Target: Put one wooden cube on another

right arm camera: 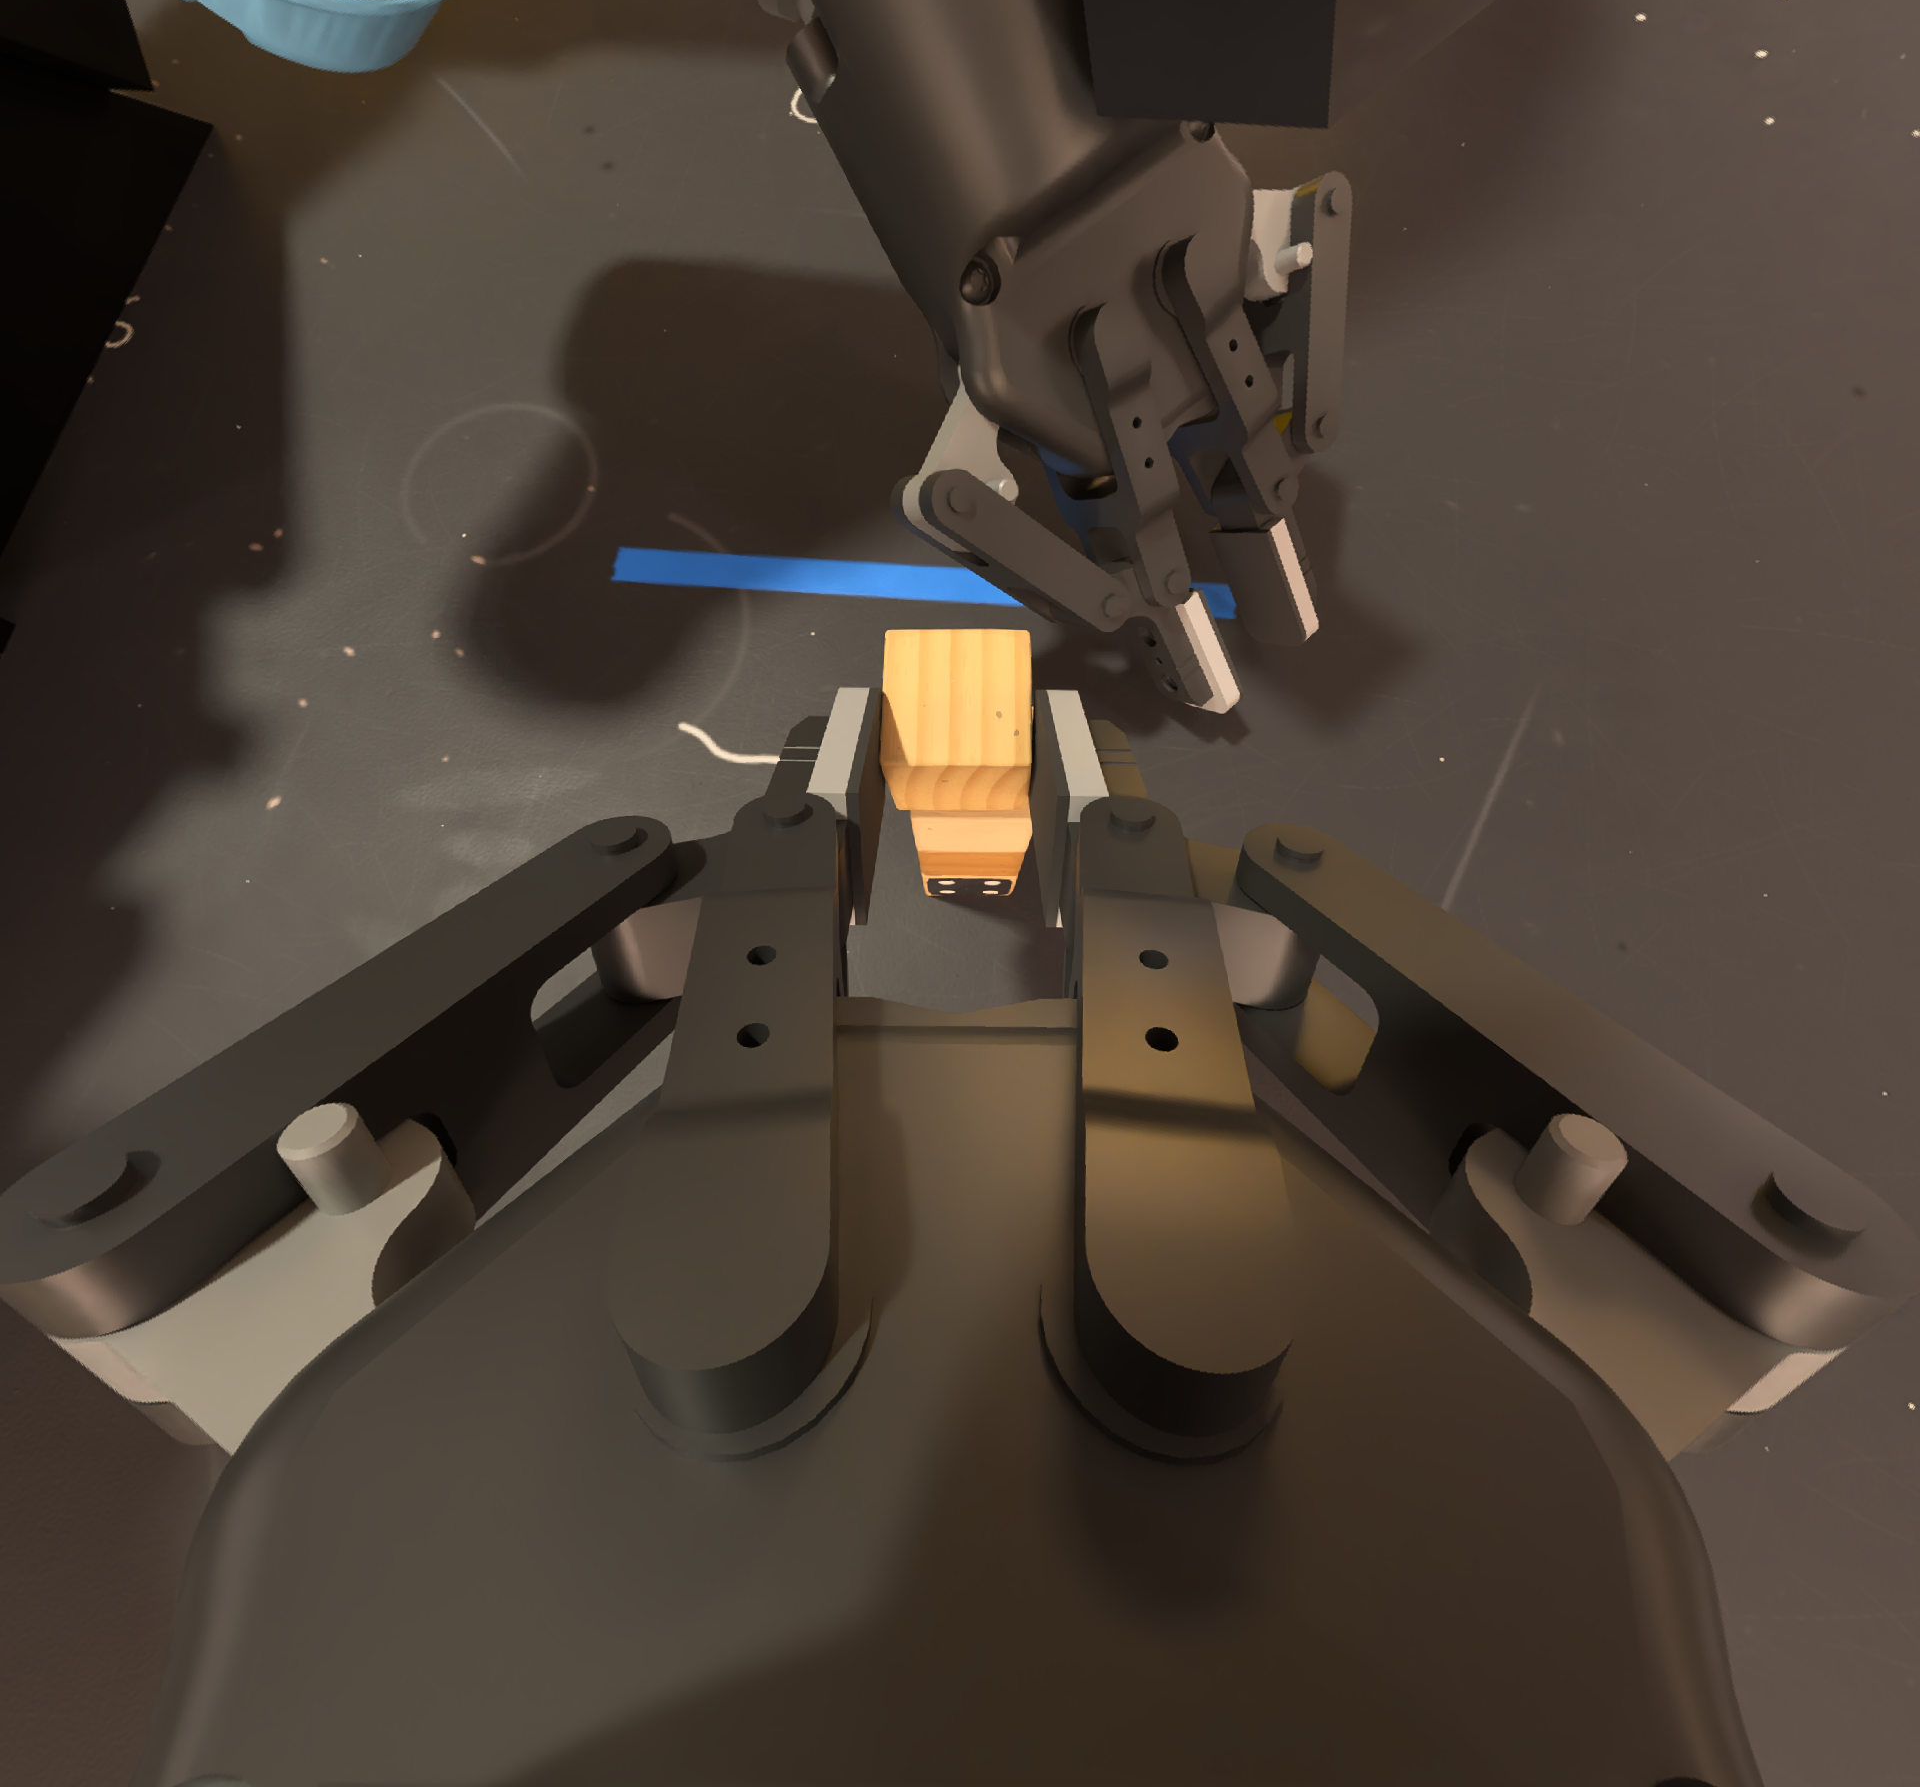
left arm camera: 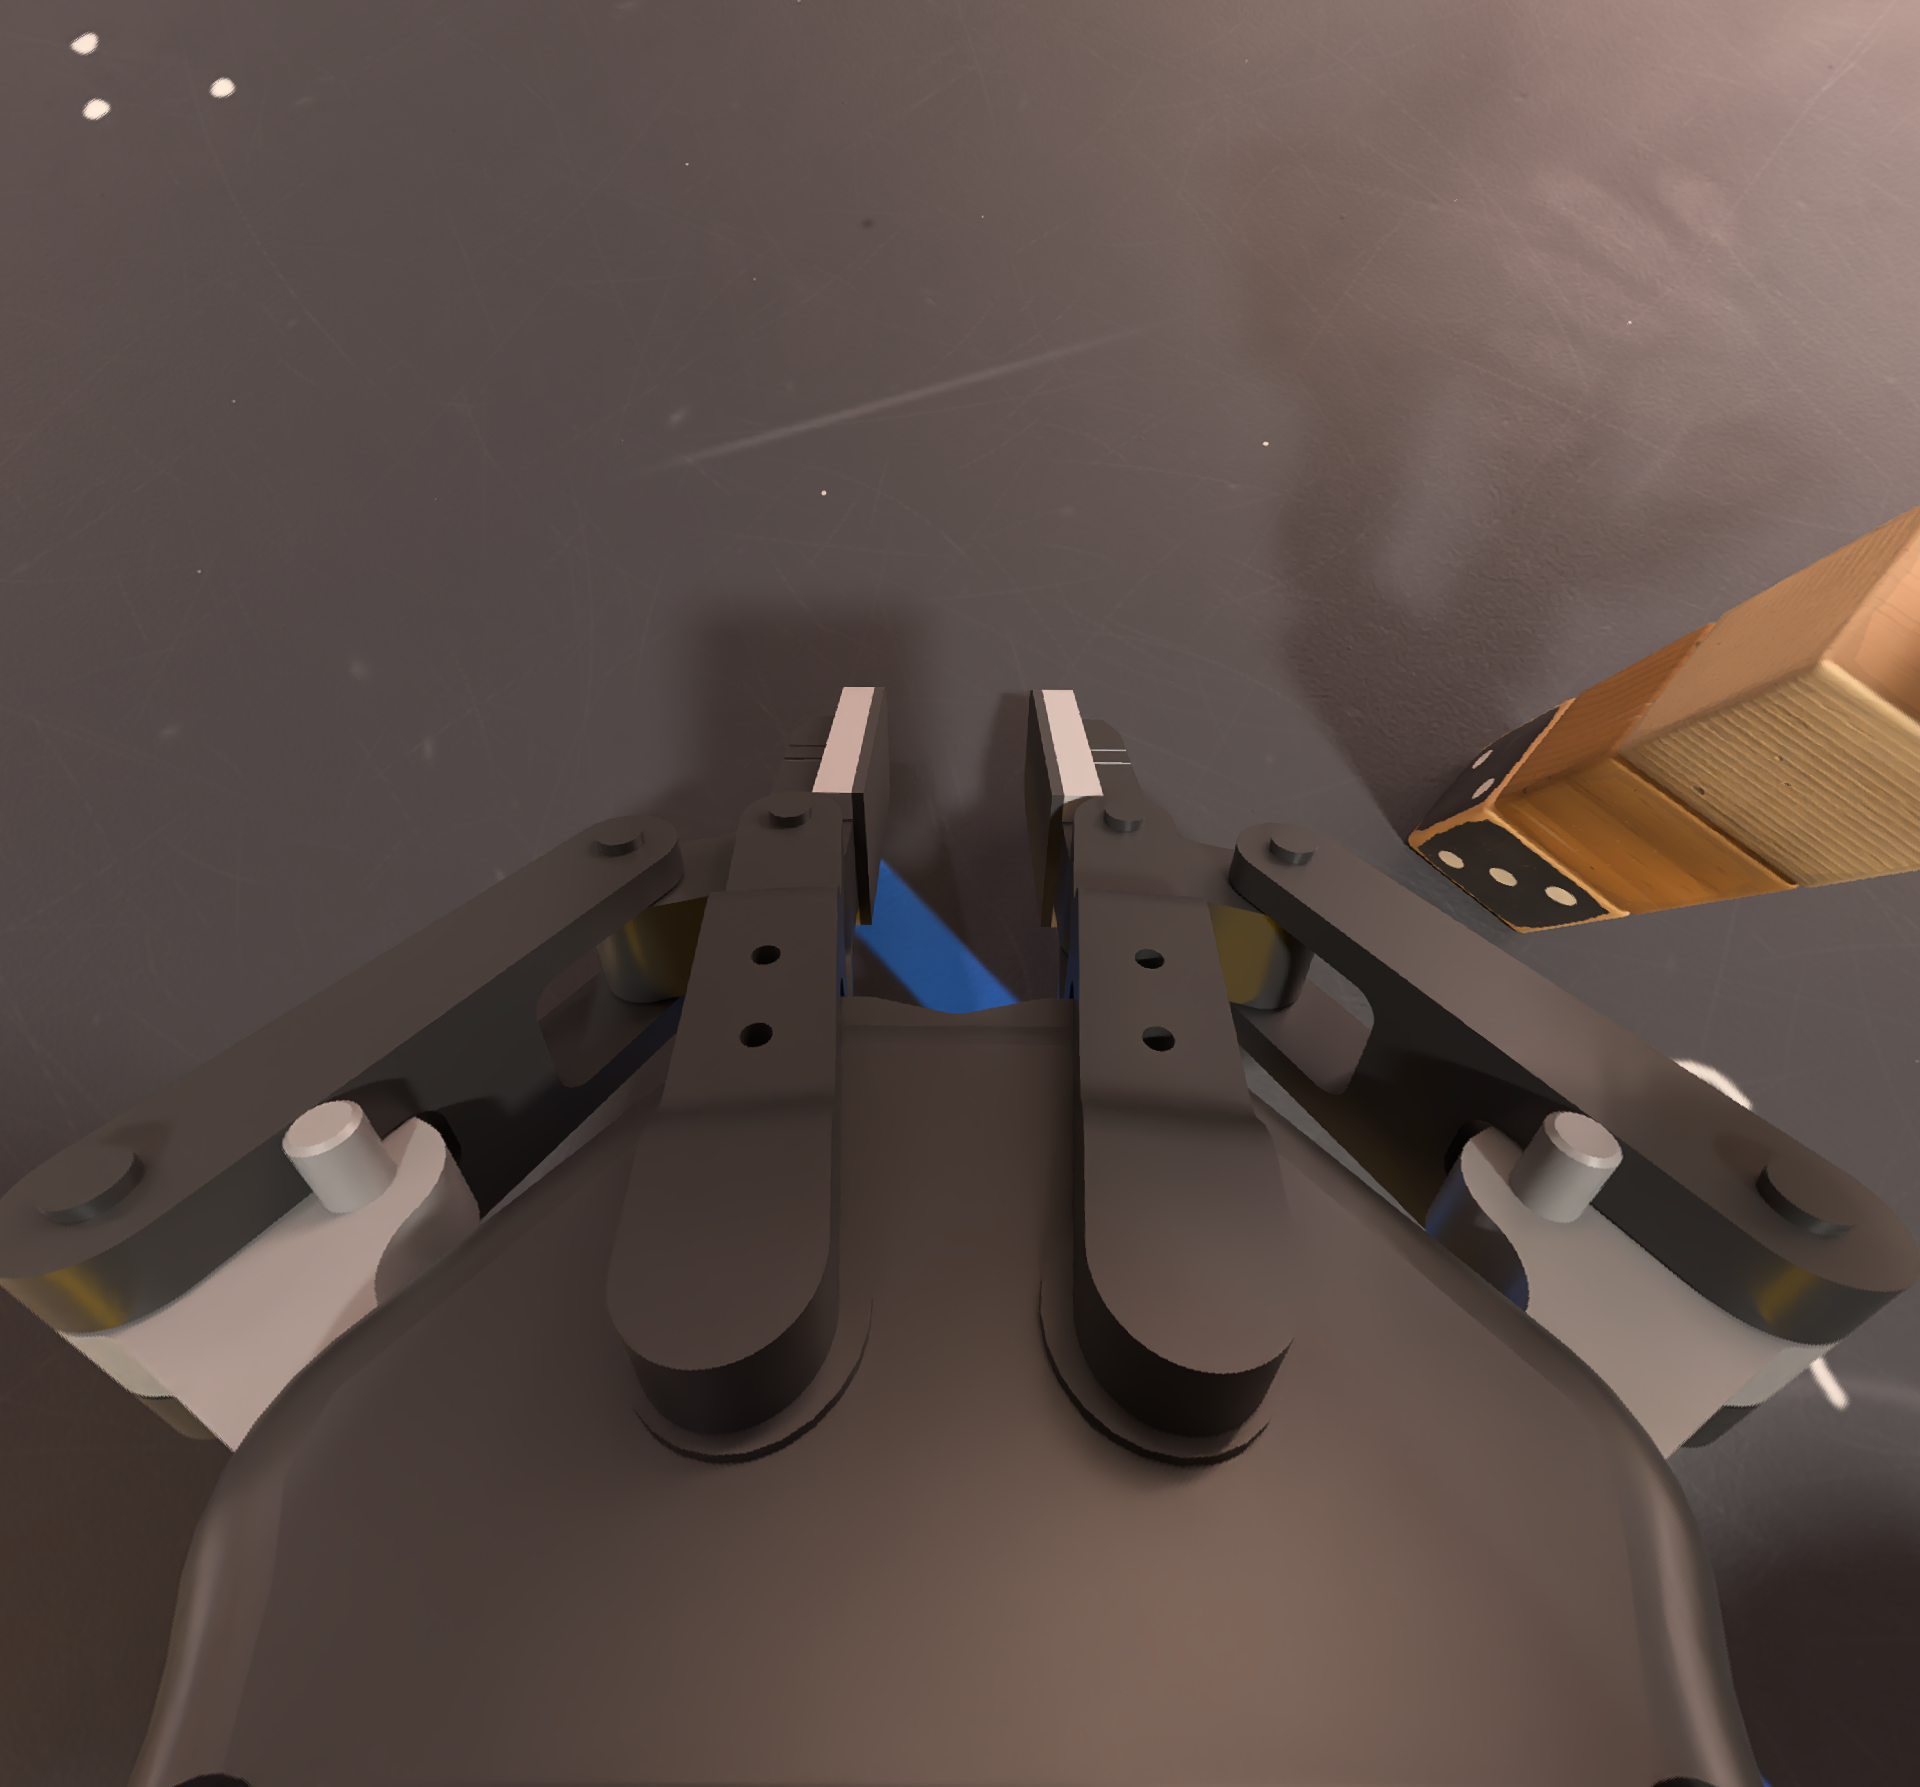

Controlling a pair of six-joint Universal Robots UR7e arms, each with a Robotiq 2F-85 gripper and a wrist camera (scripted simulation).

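Right wrist view shows your right tool (right arm camera: 958, 761) with both pads against the sides of the top wooden cube (right arm camera: 956, 698), pinching it from above. Beneath it stands a stack (right arm camera: 971, 849) of further wooden pieces, ending in a black die-faced block (right arm camera: 971, 887) on the dark surface (right arm camera: 416, 750). Whether the top cube already bears on the piece below, you cannot tell from this angle.

The left tool (left arm camera: 958, 750) holds nothing; its pads stand slightly apart with only surface between them. In its own view the stack (left arm camera: 1704, 761) sits off to the right, well clear of the pads.

Risks, as judged:
- The stack is tall and narrow. Any sideways drag as you release or lift would likely topple it.
- The top cube appears wider than the piece under it; if off-centre, it may tip once freed.
- Opening unevenly could nudge the cube off its seat.

Surroundings: the left tool (right arm camera: 1236, 657) hangs just beside the stack, on its far right side in the right wrist view, and is the nearest obstacle to any retreat in that direction. A strip of blue tape (right arm camera: 810, 576) lies flat beyond the stack and obstructs nothing.
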